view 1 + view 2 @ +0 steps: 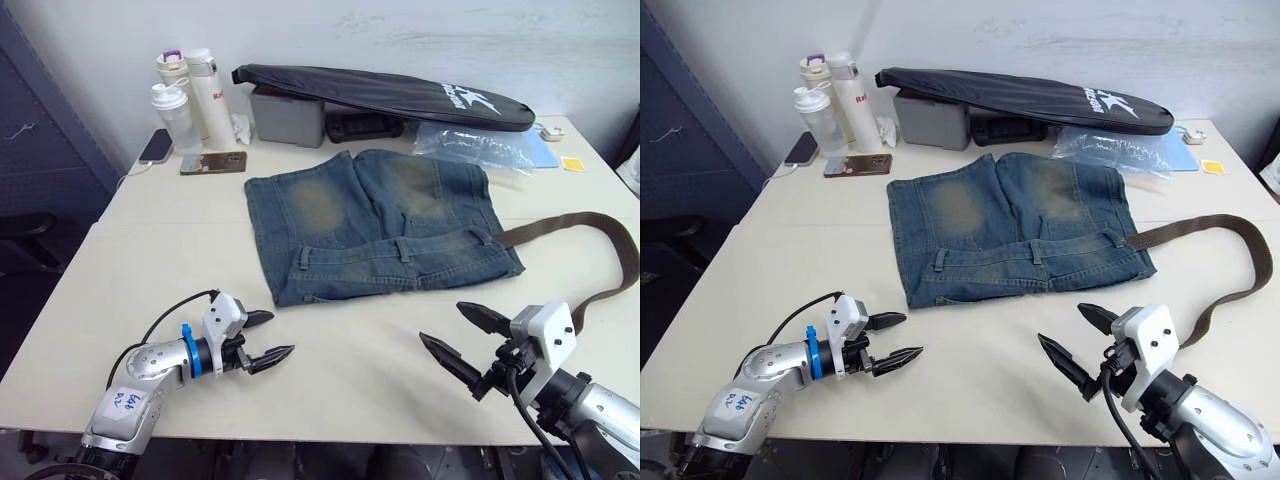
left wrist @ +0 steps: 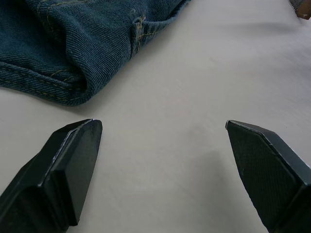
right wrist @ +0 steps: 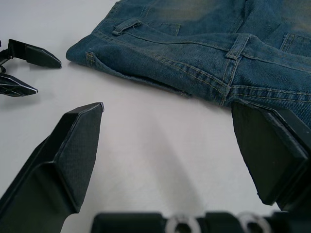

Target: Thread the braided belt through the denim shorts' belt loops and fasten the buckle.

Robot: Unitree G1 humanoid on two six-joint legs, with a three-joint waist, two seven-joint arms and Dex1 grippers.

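Observation:
The denim shorts lie flat mid-table, waistband toward me and legs pointing away. Belt loops stand along the waistband. The braided belt runs from the waistband's right corner, curves out to the right and comes back toward my right arm, which hides its end. The buckle is hidden. My left gripper is open above bare table just in front of the shorts' left waistband corner. My right gripper is open in front of the waistband's right part, holding nothing.
A long black bag lies across the back over a grey box. Bottles and two phones sit at the back left. A clear plastic bag lies at the back right. The table's front edge is close below both grippers.

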